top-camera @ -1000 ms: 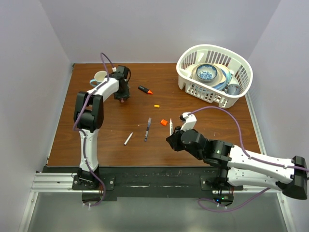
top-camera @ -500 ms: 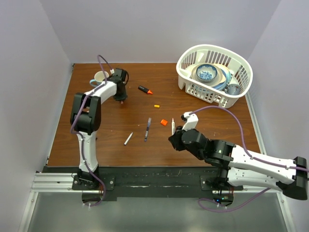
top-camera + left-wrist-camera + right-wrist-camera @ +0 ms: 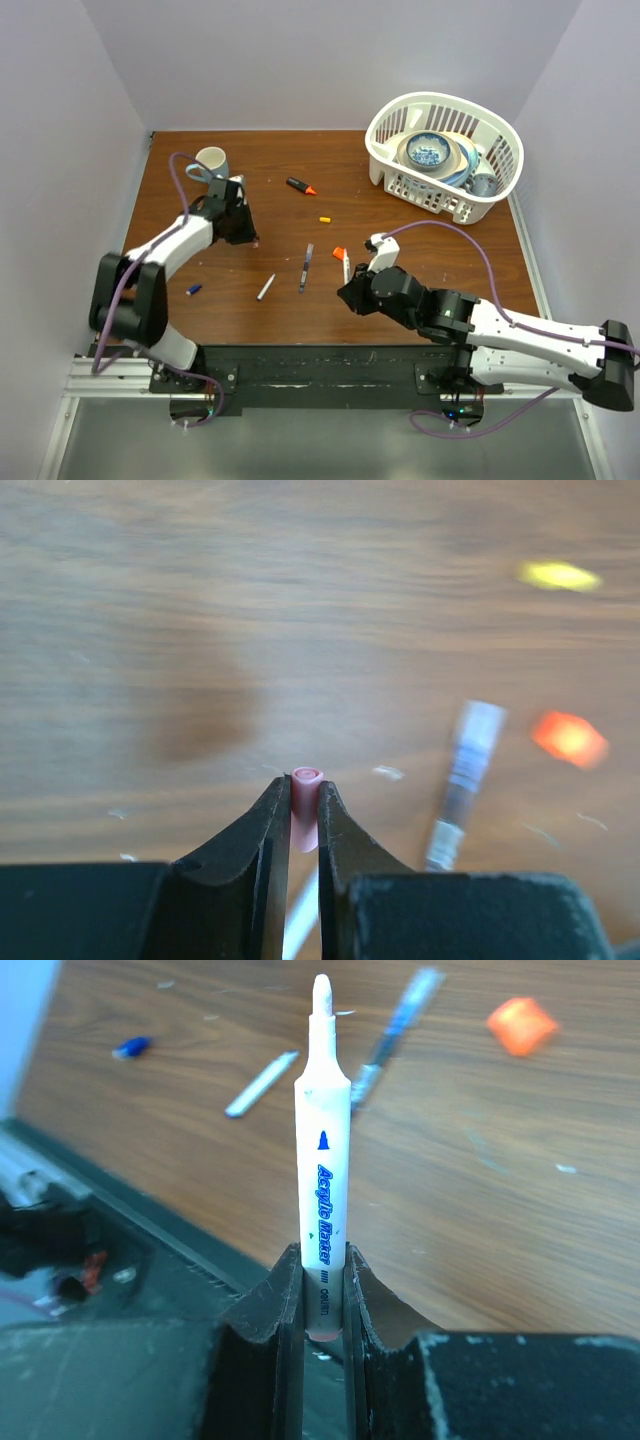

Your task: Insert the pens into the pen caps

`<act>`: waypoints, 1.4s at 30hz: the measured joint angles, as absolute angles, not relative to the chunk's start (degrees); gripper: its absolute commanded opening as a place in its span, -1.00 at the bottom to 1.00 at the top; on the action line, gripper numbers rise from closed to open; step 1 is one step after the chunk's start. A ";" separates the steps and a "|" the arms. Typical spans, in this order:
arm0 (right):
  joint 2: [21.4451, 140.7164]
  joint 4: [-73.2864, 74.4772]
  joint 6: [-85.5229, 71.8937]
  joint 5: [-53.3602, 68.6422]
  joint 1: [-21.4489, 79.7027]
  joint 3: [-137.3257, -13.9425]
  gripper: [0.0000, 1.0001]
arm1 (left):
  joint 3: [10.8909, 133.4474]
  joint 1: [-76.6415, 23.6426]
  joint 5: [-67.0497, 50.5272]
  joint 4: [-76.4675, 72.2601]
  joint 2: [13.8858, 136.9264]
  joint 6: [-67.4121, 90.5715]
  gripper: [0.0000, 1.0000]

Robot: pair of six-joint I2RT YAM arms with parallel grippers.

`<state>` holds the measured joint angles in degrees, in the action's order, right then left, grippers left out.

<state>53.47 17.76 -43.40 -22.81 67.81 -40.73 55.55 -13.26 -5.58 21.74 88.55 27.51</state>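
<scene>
A brown wooden table point(image 3: 280, 150) is seen, with a white basket point(image 3: 441, 97) of dishes set at its far right and a white mug point(image 3: 211, 160) at its far left. The left gripper point(image 3: 252, 238) is held left of centre, its jaws clamped on a small pink cap point(image 3: 306, 802), open end outward. The right gripper point(image 3: 347, 287) is closed on the lower barrel of a white pen point(image 3: 322, 1110) near centre. A dark pen point(image 3: 306, 267) and a grey pen point(image 3: 265, 287) are laid between the grippers, a black marker point(image 3: 299, 186) farther back. An orange cap point(image 3: 339, 252) is found just beside the white pen, a yellow cap point(image 3: 325, 218) beyond it, a blue cap point(image 3: 194, 290) at near left.
</scene>
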 measured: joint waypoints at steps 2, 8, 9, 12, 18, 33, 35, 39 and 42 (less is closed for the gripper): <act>54.74 14.39 -43.35 -20.29 67.83 -40.42 -1.00 | 52.84 -13.34 -8.91 19.68 81.91 28.60 -1.00; 61.93 2.37 -43.40 -11.27 67.88 -39.62 -1.00 | 46.59 -13.91 -20.73 9.61 63.02 35.27 -1.00; 62.98 0.47 -43.40 -10.13 67.88 -39.57 -1.00 | 45.56 -13.96 -22.74 7.46 60.82 36.80 -1.00; 65.32 -4.03 -43.35 -7.66 68.16 -39.57 -1.00 | 42.44 -14.26 -28.01 0.69 56.16 41.50 -1.00; 70.17 -7.84 -42.96 -5.69 69.04 -41.28 -1.00 | 38.20 -14.81 -34.37 -9.28 51.16 49.19 -1.00; 73.89 -10.81 -42.78 -5.52 69.38 -45.17 -1.00 | 30.65 -15.92 -38.65 -20.47 46.13 55.55 -1.00; 74.00 -11.03 -42.81 -5.63 69.38 -45.47 -1.00 | 29.80 -15.97 -38.63 -21.56 45.65 56.25 -1.00; 75.40 -10.48 -42.83 -5.65 69.38 -48.38 -1.00 | 29.65 -16.19 -38.68 -22.65 45.91 56.71 -1.00; 75.29 -10.63 -42.85 -5.91 69.38 -49.25 -1.00 | 29.67 -16.21 -38.61 -23.35 46.00 57.45 -1.00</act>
